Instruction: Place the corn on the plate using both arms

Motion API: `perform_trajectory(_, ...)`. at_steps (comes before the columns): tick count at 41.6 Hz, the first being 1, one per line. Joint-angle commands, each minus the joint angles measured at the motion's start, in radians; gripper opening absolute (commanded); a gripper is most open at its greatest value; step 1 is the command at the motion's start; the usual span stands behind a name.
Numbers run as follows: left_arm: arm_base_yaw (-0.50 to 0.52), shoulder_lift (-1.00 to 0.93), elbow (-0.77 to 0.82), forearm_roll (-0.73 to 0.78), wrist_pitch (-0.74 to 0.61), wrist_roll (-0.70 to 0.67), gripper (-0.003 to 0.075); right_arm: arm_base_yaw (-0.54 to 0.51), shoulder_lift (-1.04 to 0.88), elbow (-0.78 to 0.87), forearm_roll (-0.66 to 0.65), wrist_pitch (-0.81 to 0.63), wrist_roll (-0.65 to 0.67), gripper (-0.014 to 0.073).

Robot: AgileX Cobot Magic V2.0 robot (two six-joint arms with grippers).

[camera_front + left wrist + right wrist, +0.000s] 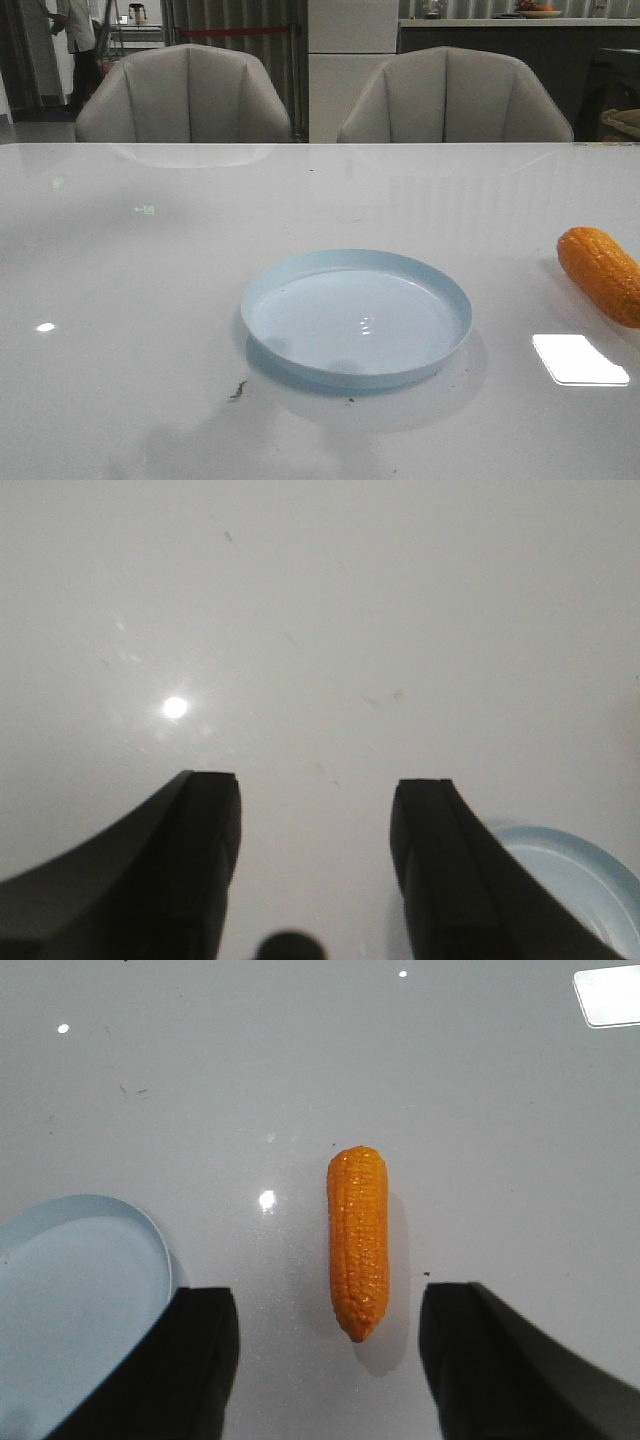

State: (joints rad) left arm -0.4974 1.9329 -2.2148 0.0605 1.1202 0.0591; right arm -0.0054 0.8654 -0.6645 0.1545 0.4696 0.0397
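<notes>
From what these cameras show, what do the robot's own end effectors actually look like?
Only the wrist views show them. The left end effector and the right end effector each have two matte black fingers, broad and curving up to blunt, squared tips. No cables or markings show. A small dark rounded part sits between the left fingers' bases.

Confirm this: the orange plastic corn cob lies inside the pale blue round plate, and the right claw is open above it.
Not quite. The orange plastic corn cob lies on the white table, beside the pale blue round plate, which holds nothing, as the front view shows. The right claw is indeed open above the cob.
</notes>
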Motion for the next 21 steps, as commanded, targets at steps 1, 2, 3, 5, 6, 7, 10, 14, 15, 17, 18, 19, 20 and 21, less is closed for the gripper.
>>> perform_trajectory(1, -0.007, -0.133, -0.029, 0.101, -0.060, -0.002, 0.0372, -0.006, -0.004, -0.035, -0.002, -0.069, -0.004, 0.0508)
perform_trajectory(2, -0.007, -0.147, -0.028, 0.121, -0.060, -0.002, 0.0367, -0.006, -0.004, -0.035, -0.002, -0.069, -0.004, 0.0508)
perform_trajectory(3, -0.005, -0.161, -0.026, 0.144, -0.060, -0.002, 0.0362, -0.006, -0.004, -0.035, -0.002, -0.069, -0.004, 0.0508)
perform_trajectory(5, 0.005, -0.190, -0.022, 0.156, -0.060, -0.002, 0.0348, -0.006, -0.004, -0.035, -0.002, -0.067, -0.004, 0.0508)
perform_trajectory(6, 0.011, -0.206, -0.016, 0.156, -0.060, -0.005, 0.0343, -0.006, -0.004, -0.035, -0.002, -0.064, -0.004, 0.0508)
perform_trajectory(7, 0.019, -0.218, -0.014, 0.154, -0.058, -0.006, 0.0339, -0.006, -0.004, -0.035, -0.002, -0.060, -0.004, 0.0508)
perform_trajectory(10, 0.059, -0.260, 0.024, 0.152, -0.049, -0.010, 0.0322, -0.006, -0.004, -0.035, -0.006, -0.039, -0.005, 0.0508)
perform_trajectory(14, 0.119, -0.318, 0.110, 0.122, -0.065, -0.010, 0.0307, -0.006, -0.003, -0.035, -0.010, 0.004, -0.005, 0.0508)
perform_trajectory(15, 0.137, -0.336, 0.144, 0.112, -0.079, -0.010, 0.0303, -0.006, -0.003, -0.035, -0.010, 0.013, -0.005, 0.0508)
perform_trajectory(17, 0.170, -0.372, 0.213, 0.092, -0.117, -0.010, 0.0297, -0.006, -0.003, -0.035, -0.010, 0.026, -0.005, 0.0508)
perform_trajectory(18, 0.183, -0.394, 0.246, 0.082, -0.144, -0.010, 0.0293, -0.006, -0.003, -0.035, -0.010, 0.029, -0.005, 0.0508)
perform_trajectory(19, 0.200, -0.413, 0.292, 0.070, -0.168, -0.010, 0.0290, -0.006, -0.003, -0.035, -0.010, 0.029, -0.005, 0.0508)
perform_trajectory(20, 0.212, -0.432, 0.330, 0.062, -0.192, -0.010, 0.0288, -0.006, -0.003, -0.035, -0.010, 0.029, -0.005, 0.0508)
perform_trajectory(21, 0.223, -0.458, 0.369, 0.052, -0.230, -0.010, 0.0284, -0.006, -0.003, -0.035, -0.011, 0.029, -0.005, 0.0508)
